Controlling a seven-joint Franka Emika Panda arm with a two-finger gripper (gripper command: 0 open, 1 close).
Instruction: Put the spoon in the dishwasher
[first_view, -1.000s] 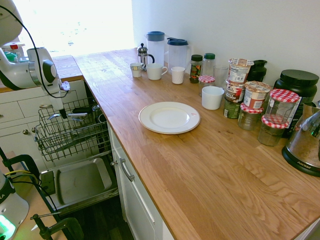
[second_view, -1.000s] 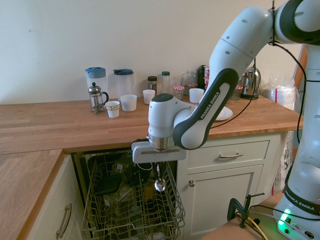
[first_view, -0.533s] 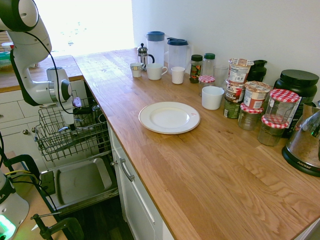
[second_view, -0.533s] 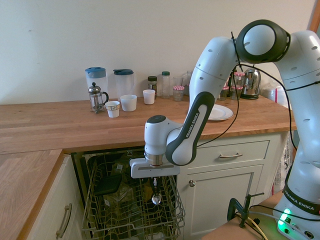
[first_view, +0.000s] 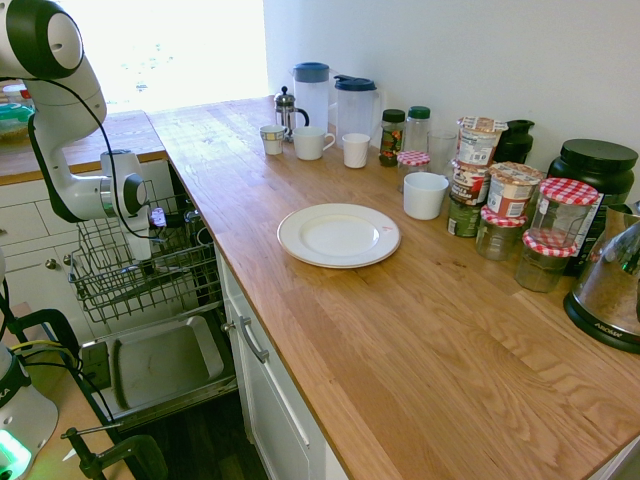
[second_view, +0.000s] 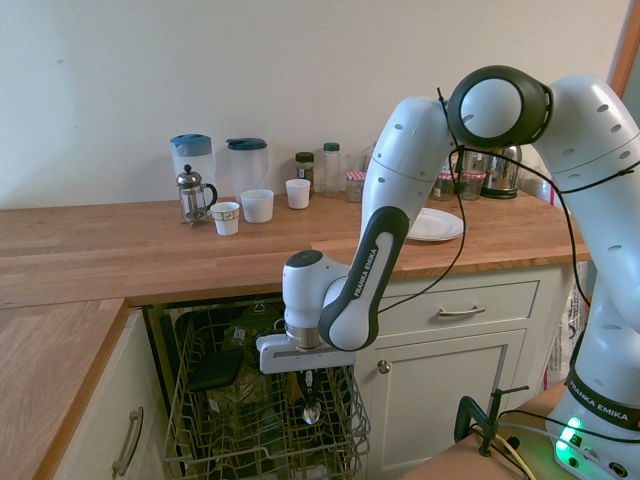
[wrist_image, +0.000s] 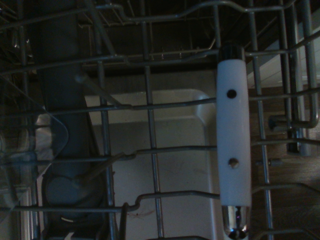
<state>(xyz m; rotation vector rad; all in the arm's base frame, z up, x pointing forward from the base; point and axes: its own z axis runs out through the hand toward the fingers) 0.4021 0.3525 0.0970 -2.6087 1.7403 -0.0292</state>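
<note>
Tabletop (first_view: 430, 330): wooden, higher than the fingers and off to one side of them.
Dishwasher (first_view: 165, 365): open beside the cabinets; its grey door panel lies below the fingers.
Wire rack (second_view: 262, 456): pulled out, directly under and around the fingers' working spot; a dark item (second_view: 215, 370) sits in it, to one side of the fingers.
Pitchers (second_view: 193, 160): two, blue-lidded, up on the wood behind the fingers, well apart from them.
Plate (first_view: 339, 235): white, flat on the wood, above the fingers' level and well apart.
White handle (wrist_image: 233, 125): two rivets, metal at the ends; shows in the wrist view against the rack wires. Cannot match it outside.
Fingers (second_view: 311, 396): together on the spoon, pointing down over the rack.
Spoon (second_view: 312, 411): silver, in the fingers, bowl hanging just below their tips. Cannot tell if it touches the wires.
Progress: spoon picked up and brought to the rack; release not yet done. Judged near the end. Left: settle it on the wires, part the fingers, lift clear. Risk: slim spoon may slip through the gaps.
</note>
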